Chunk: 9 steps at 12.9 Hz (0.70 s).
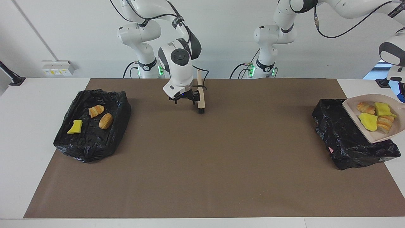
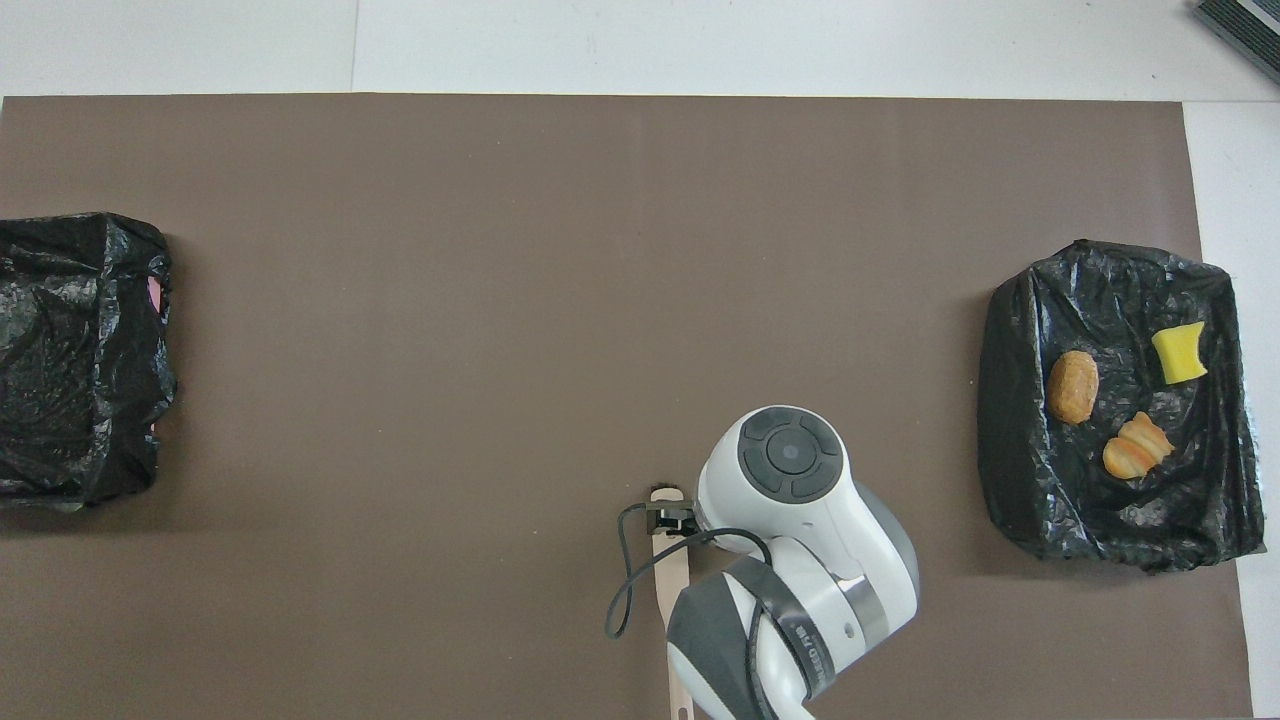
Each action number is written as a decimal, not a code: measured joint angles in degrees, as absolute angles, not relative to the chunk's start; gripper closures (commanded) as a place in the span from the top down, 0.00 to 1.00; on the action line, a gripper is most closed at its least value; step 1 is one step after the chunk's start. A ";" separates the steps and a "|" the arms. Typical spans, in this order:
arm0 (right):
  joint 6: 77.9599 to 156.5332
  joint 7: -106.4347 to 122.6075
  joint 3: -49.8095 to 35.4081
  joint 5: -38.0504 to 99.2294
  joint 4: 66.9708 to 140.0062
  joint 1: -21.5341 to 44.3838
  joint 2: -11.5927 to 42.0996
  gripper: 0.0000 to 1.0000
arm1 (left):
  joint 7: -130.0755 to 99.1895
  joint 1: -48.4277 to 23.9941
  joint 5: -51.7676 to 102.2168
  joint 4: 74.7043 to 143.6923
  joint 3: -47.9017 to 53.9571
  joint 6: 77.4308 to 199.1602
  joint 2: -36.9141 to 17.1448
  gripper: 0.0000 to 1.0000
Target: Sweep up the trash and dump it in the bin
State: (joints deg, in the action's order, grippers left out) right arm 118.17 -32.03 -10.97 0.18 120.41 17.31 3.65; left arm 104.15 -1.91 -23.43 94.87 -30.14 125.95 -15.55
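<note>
Left gripper (image 1: pixel 401 95) is holding a loaded dustpan (image 1: pixel 354 109) over a bin bag, while the right gripper (image 1: pixel 184 98) is hanging open beside the brush (image 1: pixel 200 95).
The left gripper, mostly cut off at the edge of the facing view, is clamping shut on the dustpan's handle and carrying the pan tilted above the black bin bag (image 1: pixel 345 139) at the left arm's end of the table. Four pieces of trash (image 1: pixel 376 118), yellow chunks and bread-like lumps, are sitting in the pan. The right gripper's fingers are standing apart, gripping nothing, low over the brown mat (image 1: pixel 202 164) just beside the brush. Three more pieces (image 1: pixel 91 118) are lying on the second black bag (image 1: pixel 91 142) at the right arm's end.
</note>
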 measured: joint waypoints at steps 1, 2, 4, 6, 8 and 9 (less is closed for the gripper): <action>118.10 -32.02 -10.85 -2.21 119.59 16.21 3.39 1.00 | 103.24 -1.99 -25.94 94.87 -29.93 126.90 -16.61 0.00; 117.98 -32.02 -10.80 -4.38 118.88 15.37 2.97 1.00 | 102.65 -2.18 -28.76 94.86 -29.60 127.77 -17.39 0.00; 115.95 -32.02 -10.74 -6.03 116.75 14.10 2.13 1.00 | 101.92 -2.95 -33.92 94.96 -29.28 128.56 -18.34 0.00; 111.93 -31.68 -10.72 -6.16 112.97 12.72 1.61 1.00 | 100.07 -3.77 -38.57 95.79 -29.26 128.63 -18.64 0.00; 108.32 -28.83 -10.70 -6.19 109.30 10.69 1.30 1.00 | 97.36 -4.39 -43.68 96.50 -29.27 128.65 -18.64 0.00; 106.38 -26.85 -10.68 -6.19 107.36 9.24 1.15 1.00 | 95.76 -4.56 -46.69 96.55 -29.27 128.65 -18.61 0.00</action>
State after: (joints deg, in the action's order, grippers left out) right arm 106.38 -26.85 -10.68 -6.19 107.36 9.24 1.15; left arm 95.76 -4.56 -46.69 96.55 -29.27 128.65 -18.61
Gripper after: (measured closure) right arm 0.000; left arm 0.683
